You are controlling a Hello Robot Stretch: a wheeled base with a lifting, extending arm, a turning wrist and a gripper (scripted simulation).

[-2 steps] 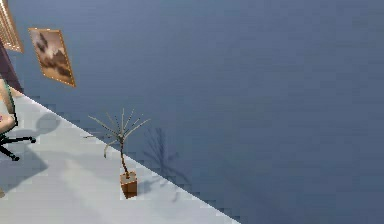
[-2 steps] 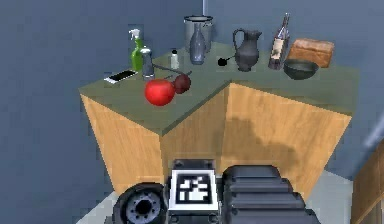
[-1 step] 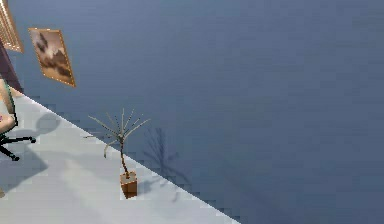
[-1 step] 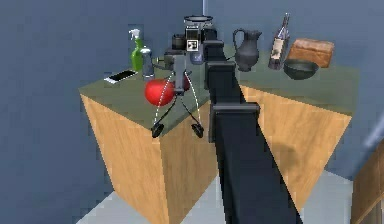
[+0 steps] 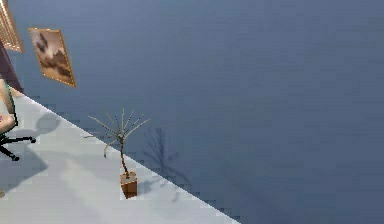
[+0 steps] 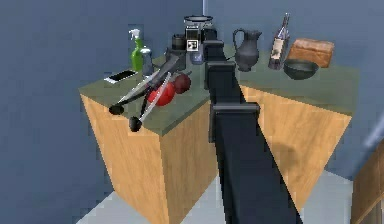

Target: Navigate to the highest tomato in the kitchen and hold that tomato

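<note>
A red tomato lay on the green worktop, with a second red round thing just beside it. The gripper reached over this spot, its thin fingers running alongside the tomato. Whether they grasped it could not be told. A phone and a green spray bottle stood near, with a dark jug, bottle and bowl farther along. Ahead, a potted plant stood by a blue wall.
</note>
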